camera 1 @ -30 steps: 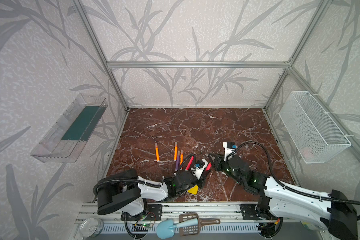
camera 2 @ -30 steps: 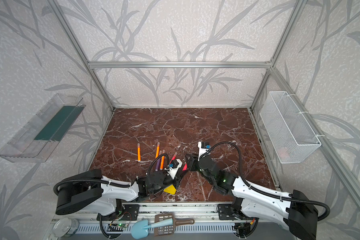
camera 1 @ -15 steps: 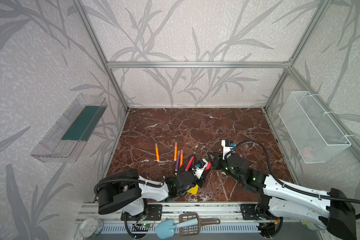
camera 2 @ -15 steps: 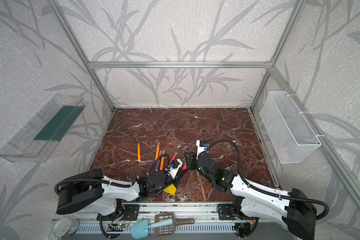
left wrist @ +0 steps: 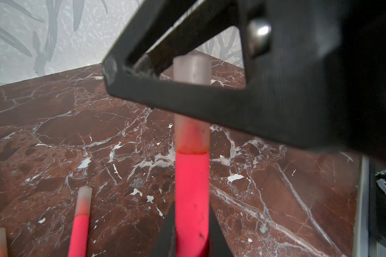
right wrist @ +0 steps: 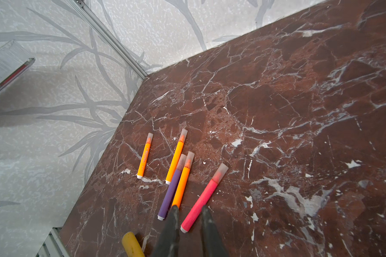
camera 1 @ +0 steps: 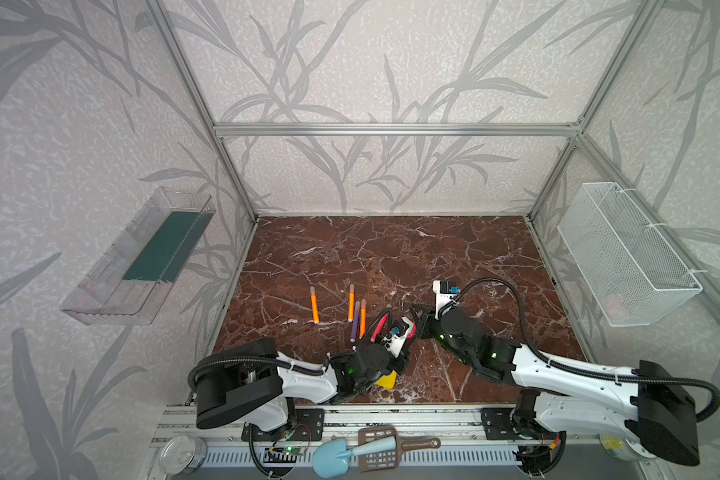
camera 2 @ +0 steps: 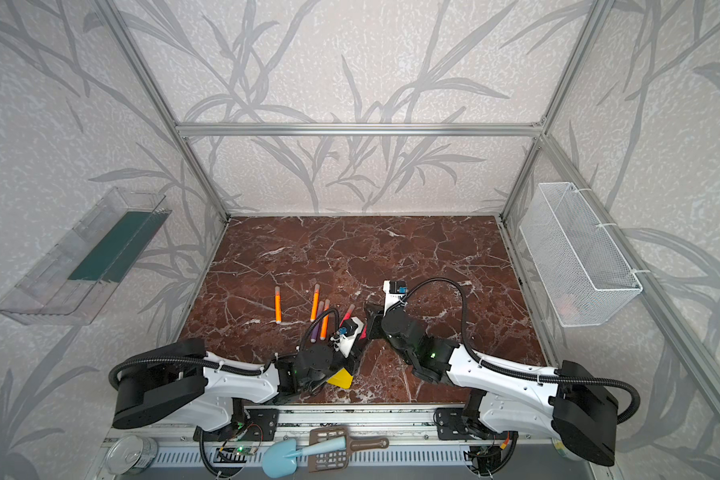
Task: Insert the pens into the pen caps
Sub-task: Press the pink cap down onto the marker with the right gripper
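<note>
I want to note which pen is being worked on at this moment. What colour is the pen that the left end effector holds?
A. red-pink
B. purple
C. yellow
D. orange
A: in the left wrist view the left end effector is shut on a red-pink pen, with a translucent cap on its far end.

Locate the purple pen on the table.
In a top view the purple pen lies on the marble table, left of centre near the front edge. It lies right alongside an orange pen on its right.
</note>
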Controlling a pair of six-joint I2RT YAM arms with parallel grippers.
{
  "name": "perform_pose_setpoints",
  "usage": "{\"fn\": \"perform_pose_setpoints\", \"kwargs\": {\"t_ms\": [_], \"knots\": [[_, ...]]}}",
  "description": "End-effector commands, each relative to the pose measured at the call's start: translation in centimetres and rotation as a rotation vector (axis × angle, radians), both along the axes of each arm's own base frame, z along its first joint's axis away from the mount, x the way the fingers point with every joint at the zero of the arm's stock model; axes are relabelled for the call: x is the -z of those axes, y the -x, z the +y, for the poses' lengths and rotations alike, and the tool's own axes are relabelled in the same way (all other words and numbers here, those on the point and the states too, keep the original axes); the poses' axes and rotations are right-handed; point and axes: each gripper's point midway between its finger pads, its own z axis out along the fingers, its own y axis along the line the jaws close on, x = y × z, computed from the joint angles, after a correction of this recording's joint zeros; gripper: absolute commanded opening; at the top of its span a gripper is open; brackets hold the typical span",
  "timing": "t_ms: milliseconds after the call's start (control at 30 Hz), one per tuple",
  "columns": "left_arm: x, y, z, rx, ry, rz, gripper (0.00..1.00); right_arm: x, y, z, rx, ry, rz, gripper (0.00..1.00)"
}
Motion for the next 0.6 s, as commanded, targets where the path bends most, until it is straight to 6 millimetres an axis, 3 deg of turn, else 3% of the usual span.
{"fn": "perform_pose_setpoints", "kwargs": {"t_ms": [0, 133, 267, 433, 567], "knots": [[-7.3, -3.0, 0.0, -0.046, 0.216, -0.039, 0.00, 1.7, 3.2, 2.9, -0.166, -0.004, 0.043, 0.00], [-9.8, -3.7, 1.5, 0.035, 0.333, 0.018, 0.00, 1.7, 3.9, 3.0, -0.187, -0.003, -0.008, 0.00], [-11.6, -3.3, 2.4, 0.058, 0.322, -0.017, 0.00, 1.8, 4.5, 3.2, -0.192, -0.010, -0.015, 0.00], [-12.5, -5.0, 4.4, -0.087, 0.274, -0.084, 0.00, 4.0, 6.1, 3.0, -0.094, 0.022, 0.087, 0.00], [-13.1, -6.7, 5.8, -0.211, 0.251, -0.108, 0.00, 4.8, 7.8, 3.9, -0.087, 0.002, 0.119, 0.00]]}}
